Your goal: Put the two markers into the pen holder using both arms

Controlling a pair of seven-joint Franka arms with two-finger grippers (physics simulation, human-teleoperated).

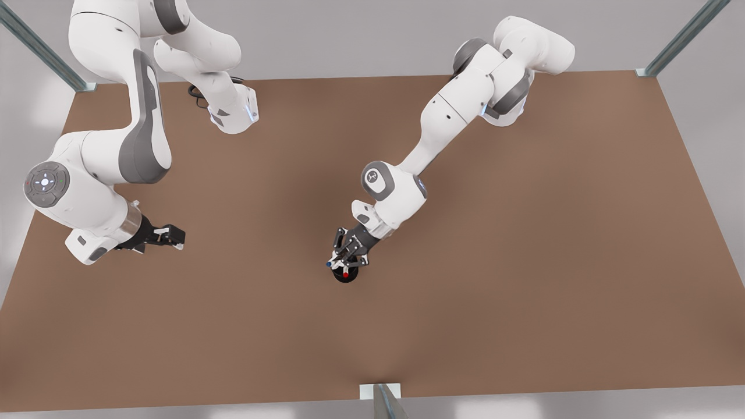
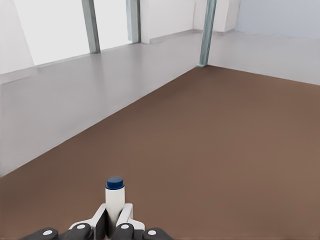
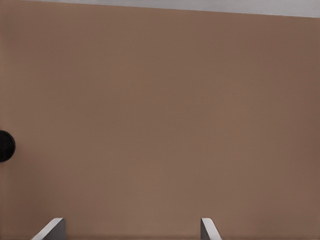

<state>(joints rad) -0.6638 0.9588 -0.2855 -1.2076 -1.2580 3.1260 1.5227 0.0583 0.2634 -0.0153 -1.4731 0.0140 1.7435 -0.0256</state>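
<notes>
Left end effector [image 2: 114,225] fingers clamp blue-capped marker [image 2: 115,199] above brown table [image 2: 225,150].

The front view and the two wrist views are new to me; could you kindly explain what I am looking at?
Two white robot arms stand at a brown table in a simulation. The front view looks down from above; each wrist view rides on one arm. The left gripper is shut on the blue marker, above the black pen holder, where the tip of the red marker shows. The right gripper waits open, at the front view's left.
</notes>
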